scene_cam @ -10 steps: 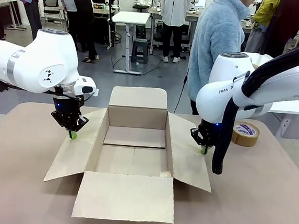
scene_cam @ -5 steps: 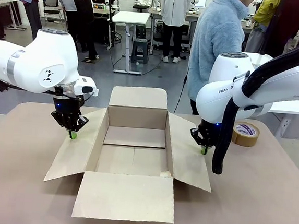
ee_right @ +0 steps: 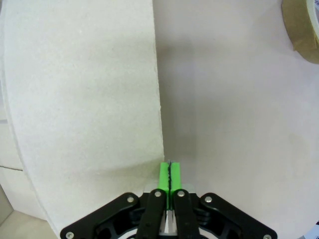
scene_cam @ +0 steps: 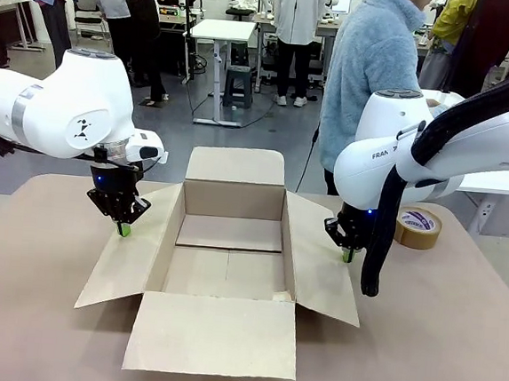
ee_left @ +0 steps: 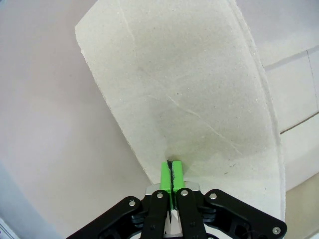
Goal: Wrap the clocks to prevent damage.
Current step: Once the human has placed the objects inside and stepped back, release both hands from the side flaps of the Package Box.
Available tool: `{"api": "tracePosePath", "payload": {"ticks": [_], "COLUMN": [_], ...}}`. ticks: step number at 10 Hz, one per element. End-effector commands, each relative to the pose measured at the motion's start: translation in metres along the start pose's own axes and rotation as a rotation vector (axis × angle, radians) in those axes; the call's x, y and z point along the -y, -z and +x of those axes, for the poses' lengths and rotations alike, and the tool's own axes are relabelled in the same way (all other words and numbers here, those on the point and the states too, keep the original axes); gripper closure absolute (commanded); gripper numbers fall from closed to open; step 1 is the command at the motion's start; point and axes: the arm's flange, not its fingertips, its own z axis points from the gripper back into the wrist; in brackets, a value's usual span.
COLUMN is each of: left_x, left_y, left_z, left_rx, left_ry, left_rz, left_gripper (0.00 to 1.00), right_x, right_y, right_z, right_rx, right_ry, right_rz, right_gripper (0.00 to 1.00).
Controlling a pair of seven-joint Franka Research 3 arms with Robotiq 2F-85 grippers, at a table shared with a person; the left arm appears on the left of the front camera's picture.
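The clocks are out of view. An open cardboard box [scene_cam: 232, 208] stands mid-table with all its flaps spread outward. My left gripper [scene_cam: 124, 229] is shut, its green tips resting on the box's left flap [ee_left: 189, 89] near that flap's outer edge; nothing is between the fingers [ee_left: 166, 172]. My right gripper [scene_cam: 347, 254] is also shut, its tips [ee_right: 170, 172] down at the outer edge of the right flap [ee_right: 84, 89], where the flap is raised above the table.
A brown tape roll [scene_cam: 418, 228] lies on the table to the right of my right arm, also seen as a tape roll [ee_right: 301, 27] at the right wrist view's top corner. A person in a light blue fleece [scene_cam: 368, 67] stands behind the far side.
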Motion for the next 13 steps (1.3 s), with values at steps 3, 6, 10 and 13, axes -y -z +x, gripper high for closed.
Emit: {"api": "tracePosePath", "payload": {"ticks": [3, 6, 10, 13], "left_x": [-0.0004, -0.0004, -0.0004, -0.0004], "left_y": [0.0002, 0.0002, 0.0002, 0.0002], "left_z": [-0.0004, -0.0004, -0.0004, -0.0004], "left_rx": [0.004, 0.004, 0.004, 0.004], "left_ry": [-0.004, -0.004, -0.004, -0.004], "left_rz": [0.007, 0.007, 0.007, 0.007], "left_gripper": [1.0, 1.0, 1.0, 1.0], "right_x": [-0.0009, -0.0009, -0.0009, -0.0009], "right_y": [0.0004, 0.0004, 0.0004, 0.0004], "right_z": [-0.0015, -0.0015, -0.0015, -0.0015], "right_rx": [0.009, 0.009, 0.009, 0.009], "right_ry": [0.014, 0.014, 0.014, 0.014], "right_rz": [-0.006, -0.006, -0.006, -0.006], "right_gripper": [0.99, 0.99, 0.99, 0.99]}}
